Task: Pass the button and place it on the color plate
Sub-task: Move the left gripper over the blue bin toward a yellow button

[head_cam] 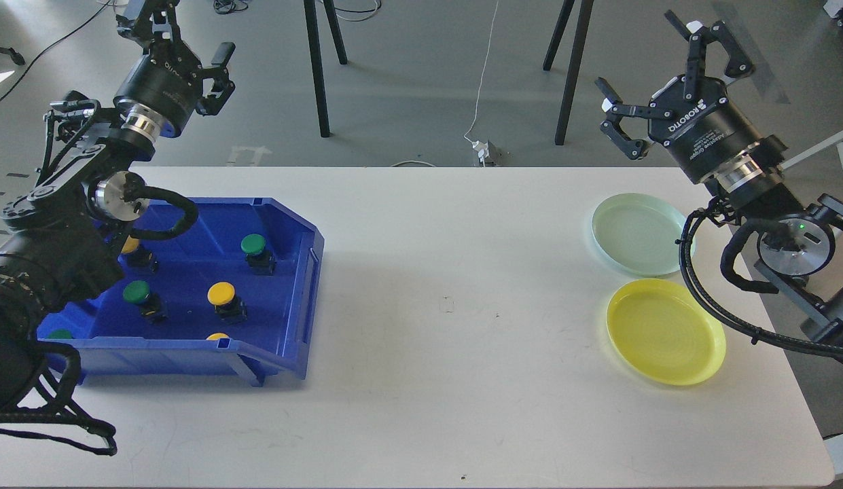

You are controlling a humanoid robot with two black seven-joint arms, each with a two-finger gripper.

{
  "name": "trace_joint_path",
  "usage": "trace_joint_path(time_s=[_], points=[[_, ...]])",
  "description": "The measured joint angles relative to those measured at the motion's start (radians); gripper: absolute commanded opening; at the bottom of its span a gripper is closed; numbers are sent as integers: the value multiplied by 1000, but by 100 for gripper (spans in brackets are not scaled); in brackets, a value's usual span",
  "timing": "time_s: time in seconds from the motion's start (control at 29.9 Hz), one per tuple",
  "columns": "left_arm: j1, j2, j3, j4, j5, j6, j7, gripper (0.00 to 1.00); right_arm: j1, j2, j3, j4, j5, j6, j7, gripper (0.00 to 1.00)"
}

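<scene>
Several push buttons lie in a blue bin (164, 354) at the left of the white table: a green button (253, 244), a yellow button (221, 293), another green button (136, 292), and others partly hidden by the bin wall and my left arm. At the right lie a pale green plate (637, 233) and, nearer, a yellow plate (666, 331), both empty. My left gripper (183, 34) is raised above the bin's far end, open and holding nothing. My right gripper (649, 64) hangs open and empty above and behind the pale green plate.
The white table (448, 305) spans the view between bin and plates. Beyond the far edge are black stand legs (317, 75) and a white cable with a plug (483, 151) on the grey floor. My right arm's black cable (696, 285) loops over the plates' right edges.
</scene>
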Motion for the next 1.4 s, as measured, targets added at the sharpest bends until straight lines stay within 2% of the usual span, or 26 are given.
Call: trace_joint_path(time_s=[0.3,0.5,0.77,0.97,1.14,1.3,1.4], points=[[-9,12,-6,1,-7,0,0,100,-7,31,3,-31,-1,0,0,99],[2,22,-80,16,-93,0,0,100,-10,76,7,-59,-2,0,0,99],[35,-37,-203,-18,-141,0,0,100,-14,86,17,-73,-1,0,2,99],[60,32,-236,-247,-140,0,0,100,-47,73,21,-72,0,0,2,99],[64,241,-164,-530,-51,0,0,100,-52,73,36,-70,0,-1,2,99],[-7,505,-30,-820,269,0,0,100,-56,80,127,-71,2,0,2,99],[-65,629,44,-945,477,-1,0,100,-59,82,143,-71,2,0,2,99]])
